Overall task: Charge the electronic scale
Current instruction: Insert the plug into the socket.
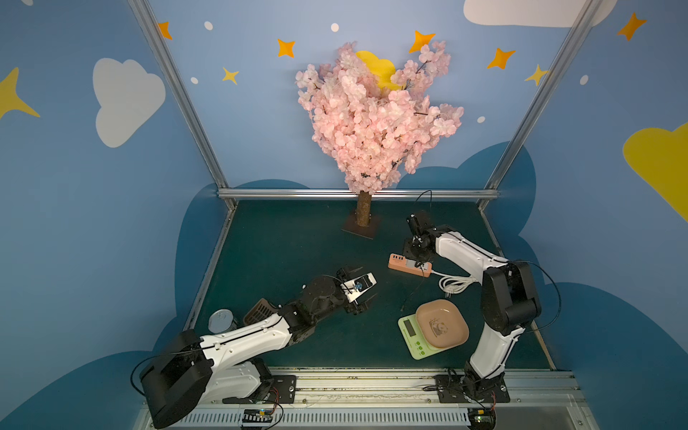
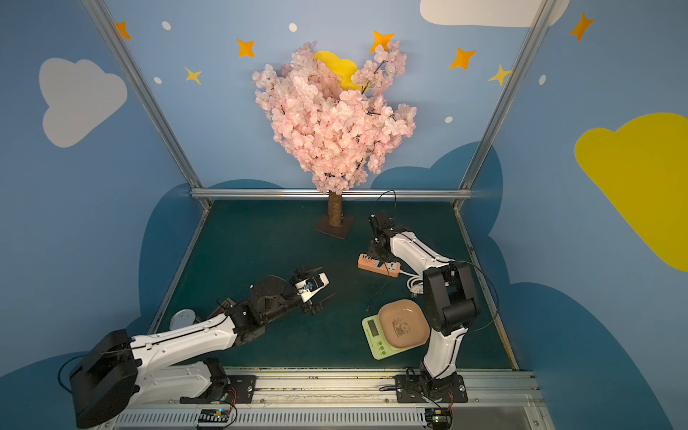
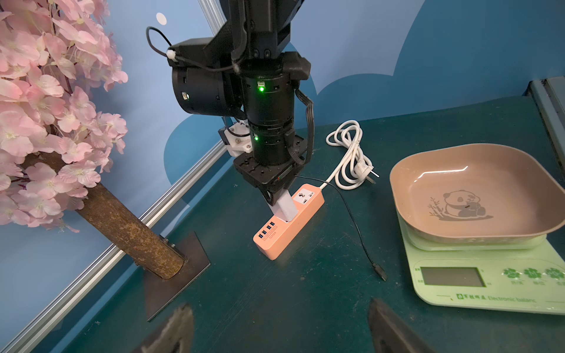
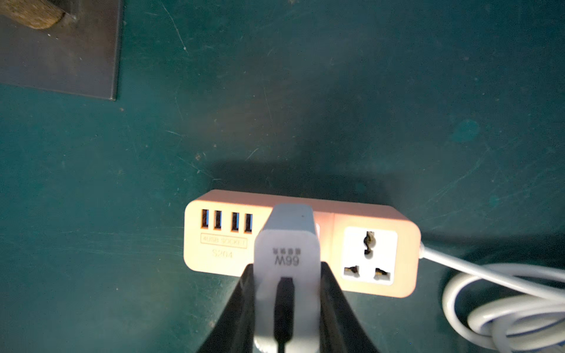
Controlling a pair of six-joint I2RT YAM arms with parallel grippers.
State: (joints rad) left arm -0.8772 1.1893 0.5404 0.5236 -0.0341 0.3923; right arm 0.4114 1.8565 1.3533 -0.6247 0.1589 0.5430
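Right wrist: charger point(image 4: 287, 244) in right end effector point(image 4: 288, 268) hides power strip point(image 4: 223, 255) middle.

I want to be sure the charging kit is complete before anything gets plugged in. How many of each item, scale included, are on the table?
Electronic scale: 1
Orange power strip: 1
White charger block: 1
Black charging cable: 1
Total: 4

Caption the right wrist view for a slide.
The right end effector grips the white charger block, black cable attached, against the orange power strip.
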